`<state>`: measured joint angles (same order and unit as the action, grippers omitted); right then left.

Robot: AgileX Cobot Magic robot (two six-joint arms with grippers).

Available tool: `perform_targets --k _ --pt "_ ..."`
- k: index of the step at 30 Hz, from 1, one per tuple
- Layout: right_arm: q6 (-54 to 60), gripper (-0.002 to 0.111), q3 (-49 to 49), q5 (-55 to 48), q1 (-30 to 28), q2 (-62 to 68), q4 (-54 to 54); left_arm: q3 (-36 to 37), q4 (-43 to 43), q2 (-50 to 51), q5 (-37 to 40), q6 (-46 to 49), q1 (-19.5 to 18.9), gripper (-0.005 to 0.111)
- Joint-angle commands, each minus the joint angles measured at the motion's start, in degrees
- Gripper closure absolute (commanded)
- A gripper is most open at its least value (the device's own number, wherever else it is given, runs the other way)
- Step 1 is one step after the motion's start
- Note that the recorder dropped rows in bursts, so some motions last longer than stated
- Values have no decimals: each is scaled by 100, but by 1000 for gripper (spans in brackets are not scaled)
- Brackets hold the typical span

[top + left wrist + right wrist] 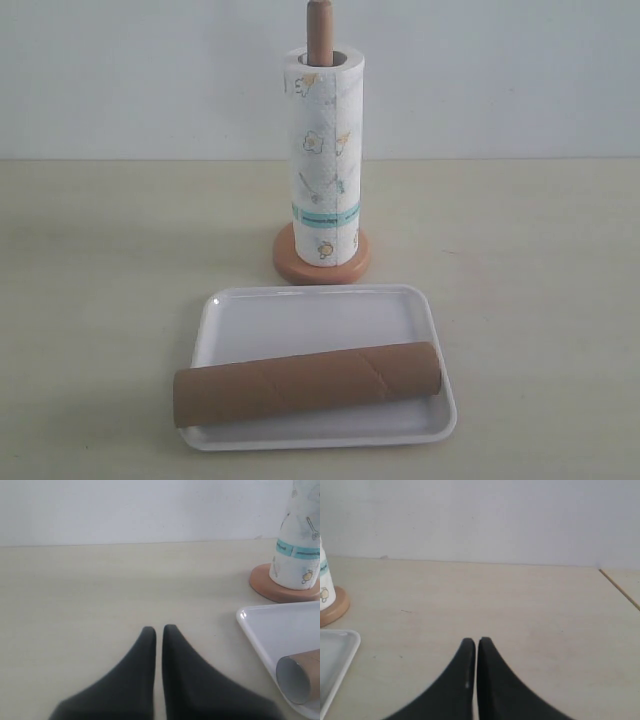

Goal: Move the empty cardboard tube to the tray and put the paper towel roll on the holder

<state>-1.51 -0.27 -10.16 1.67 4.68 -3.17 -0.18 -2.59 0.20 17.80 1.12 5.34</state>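
Note:
The brown cardboard tube (308, 383) lies on its side across the front of the white tray (310, 320), its left end just over the rim. Its hollow end (296, 680) shows in the left wrist view, inside the tray (270, 627). The printed paper towel roll (323, 165) stands upright on the wooden holder (321, 262), whose pole tip (319, 25) sticks out of the core. Neither gripper appears in the exterior view. My left gripper (159, 629) is shut and empty over bare table, left of the tray. My right gripper (476, 640) is shut and empty, right of the tray (335, 655).
The beige table (530, 260) runs back to a white wall. A table edge or seam (620, 587) shows at the far right of the right wrist view. The holder's base (331, 609) sits at the left edge of that view.

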Motion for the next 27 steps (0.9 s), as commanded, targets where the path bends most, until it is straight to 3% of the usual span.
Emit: perform_targets --k 1,12,27 --pt "-145 107 27 76 -43 -179 27 18 6 -20 -5 -64 -15 103" --pt "-94 107 27 -828 -43 -468 27 18 6 -20 -5 -64 -15 103" --pt "151 107 27 -840 -43 -468 48 18 6 -20 -5 -64 -15 103"
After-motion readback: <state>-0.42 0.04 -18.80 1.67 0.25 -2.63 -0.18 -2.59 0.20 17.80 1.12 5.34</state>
